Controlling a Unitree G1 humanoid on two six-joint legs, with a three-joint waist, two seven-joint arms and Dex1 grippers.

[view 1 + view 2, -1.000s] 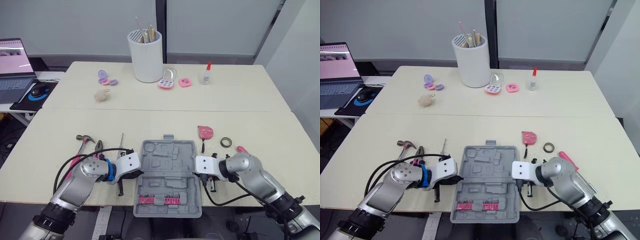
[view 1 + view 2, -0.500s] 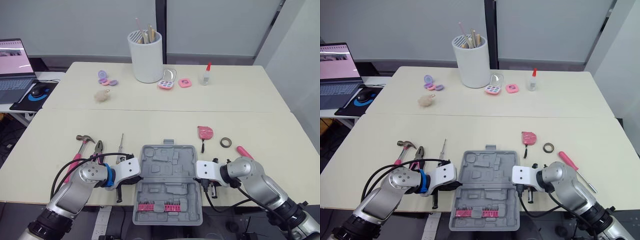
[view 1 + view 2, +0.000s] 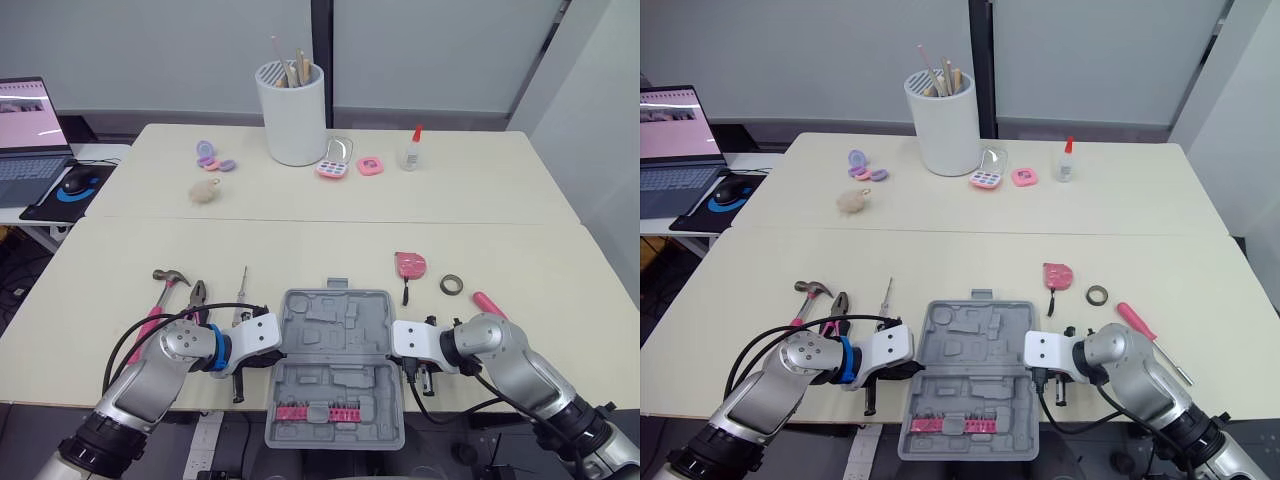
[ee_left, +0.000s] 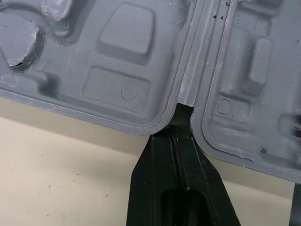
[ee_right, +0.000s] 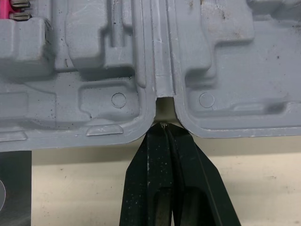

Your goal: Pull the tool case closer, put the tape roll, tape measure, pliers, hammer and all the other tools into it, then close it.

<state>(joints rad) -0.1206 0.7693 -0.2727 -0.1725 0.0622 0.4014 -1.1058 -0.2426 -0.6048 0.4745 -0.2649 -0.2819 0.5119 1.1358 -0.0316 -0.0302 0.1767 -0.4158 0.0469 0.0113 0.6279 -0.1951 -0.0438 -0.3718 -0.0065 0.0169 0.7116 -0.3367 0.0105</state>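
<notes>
Left eye view has the tool case [image 3: 335,318] lying open and flat at the near edge of the table [image 3: 500,230], between the two arms, its near half jutting past that edge. The left gripper [image 4: 181,133] has its fingers pressed together, tips in the hinge notch on the case's left side. The right gripper [image 5: 163,128] is also pressed together, tips touching the notch on the right side. Hammer [image 3: 160,290], pliers [image 3: 197,296] and a thin screwdriver [image 3: 241,292] lie left of the case; tape measure [image 3: 410,264] and tape roll [image 3: 452,284] lie to its right.
</notes>
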